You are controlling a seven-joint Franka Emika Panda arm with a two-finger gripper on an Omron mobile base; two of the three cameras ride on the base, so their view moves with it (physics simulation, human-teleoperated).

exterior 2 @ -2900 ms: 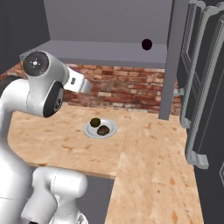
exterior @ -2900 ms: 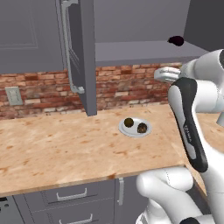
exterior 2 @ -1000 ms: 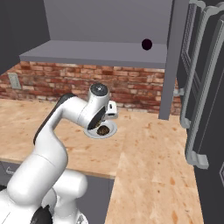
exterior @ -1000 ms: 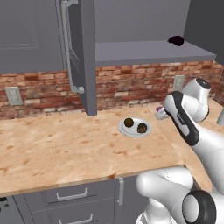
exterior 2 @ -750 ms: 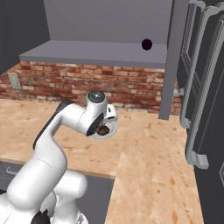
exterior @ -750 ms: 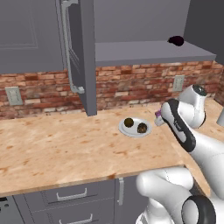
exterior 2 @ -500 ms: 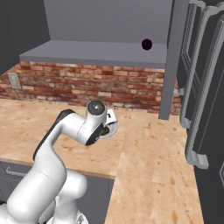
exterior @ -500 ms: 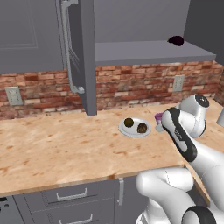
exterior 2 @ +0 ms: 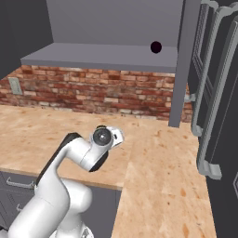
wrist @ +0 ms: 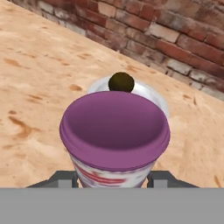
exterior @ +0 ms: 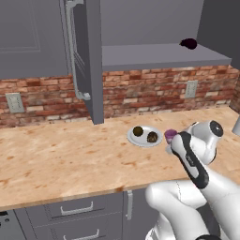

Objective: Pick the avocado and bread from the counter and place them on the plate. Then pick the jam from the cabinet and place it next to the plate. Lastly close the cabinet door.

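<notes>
My gripper (exterior: 170, 141) is shut on the jam (exterior: 170, 135), a small jar with a magenta top, just right of the plate (exterior: 142, 141) and low over the counter (exterior: 70, 154). On the plate lie the olive avocado (exterior: 138, 131) and the mottled brown bread (exterior: 152, 137). In the hand view the jam (wrist: 114, 131) stands between my fingertips (wrist: 64, 178), with the plate's rim (wrist: 154, 97) and the avocado (wrist: 121, 82) behind it. The cabinet door (exterior: 89, 61) stands open, showing the cabinet's grey shelf (exterior: 154, 55). My arm hides the jar's base.
A black-maroon lump (exterior: 189, 43) lies at the right end of the shelf, the same lump (exterior 2: 156, 47) in the right base view. A brick wall (exterior: 140, 93) runs behind the counter. Tall dark doors with bar handles (exterior 2: 209, 107) stand to the right.
The arm has come down and carried the jam lower, from above the plate's right side to just beside it near the counter. Plate, avocado and bread have not moved.
</notes>
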